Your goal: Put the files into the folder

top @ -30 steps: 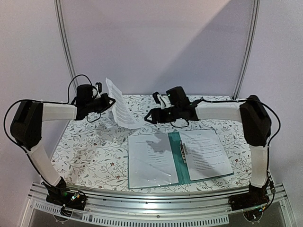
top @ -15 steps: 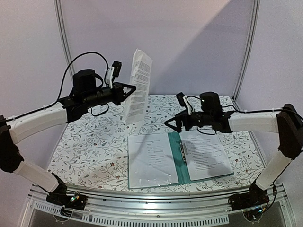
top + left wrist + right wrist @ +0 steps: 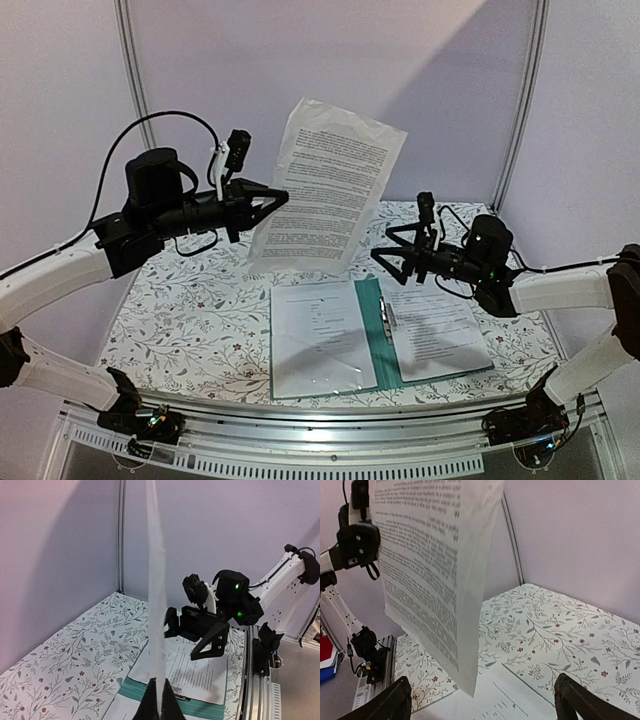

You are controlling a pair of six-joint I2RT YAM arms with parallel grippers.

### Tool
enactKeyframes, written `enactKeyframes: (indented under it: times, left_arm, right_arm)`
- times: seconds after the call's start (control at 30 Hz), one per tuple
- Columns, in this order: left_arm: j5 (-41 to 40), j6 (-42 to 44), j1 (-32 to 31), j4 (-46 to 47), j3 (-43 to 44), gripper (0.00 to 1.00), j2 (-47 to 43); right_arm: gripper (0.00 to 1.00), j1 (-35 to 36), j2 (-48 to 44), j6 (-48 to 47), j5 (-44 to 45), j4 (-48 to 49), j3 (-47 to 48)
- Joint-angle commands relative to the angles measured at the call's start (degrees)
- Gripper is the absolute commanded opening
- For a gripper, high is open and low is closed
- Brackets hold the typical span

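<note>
Up at my left hand (image 3: 283, 197) the two fingers are pinched together on the left edge of a printed sheet (image 3: 330, 185), a thin white page of small black text. It hangs broadside in the air with a slight bow, above the far part of the surface (image 3: 190, 320) and behind the folder (image 3: 372, 335). Just to its right my right hand (image 3: 385, 250) hovers with its fingers spread wide apart and nothing between them, near the sheet's lower corner; I see no contact. Below lies the folder, open and flat, a teal spine with a silver clip (image 3: 386, 318) between a glossy left leaf (image 3: 320, 340) and a printed page (image 3: 432, 325) on the right. Underneath, the surface wears a white cloth printed with grey sprigs and small red flowers, with a ribbed aluminium rail (image 3: 330, 432) along the near edge. Plain lilac walls stand behind, framed by two slim metal posts (image 3: 135, 90). A second ago the left hand was low at the far left with the sheet curled edge-on. Since then it has risen and the page has turned to face the camera. The right hand has drawn back from over the folder's top edge toward the right, and its fingers have opened.
</note>
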Motion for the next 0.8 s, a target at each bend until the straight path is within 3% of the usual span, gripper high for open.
enactKeyframes:
  times: [0.0, 0.2, 0.4, 0.77]
  left_arm:
    - [1.75, -0.03, -0.78, 2.08, -3.27, 0.0, -0.07]
    - [1.63, -2.96, -0.55, 6.41, -6.34, 0.0, 0.47]
    - [-1.36, -9.75, 0.97, 10.83, -8.7, 0.0, 1.57]
    - [1.67, -18.47, 3.62, 19.3, -11.81, 0.0, 3.98]
  right_arm:
    - [0.97, -0.4, 4.25, 6.15, -3.2, 13.06, 2.67]
    - [0.84, -0.4, 12.65, 17.83, -9.9, 26.64, 6.85]
    - [0.5, -0.35, 14.56, 22.44, -13.64, 28.95, 6.95]
    - [0.12, -0.31, 14.54, 24.97, -13.49, 29.99, 5.71]
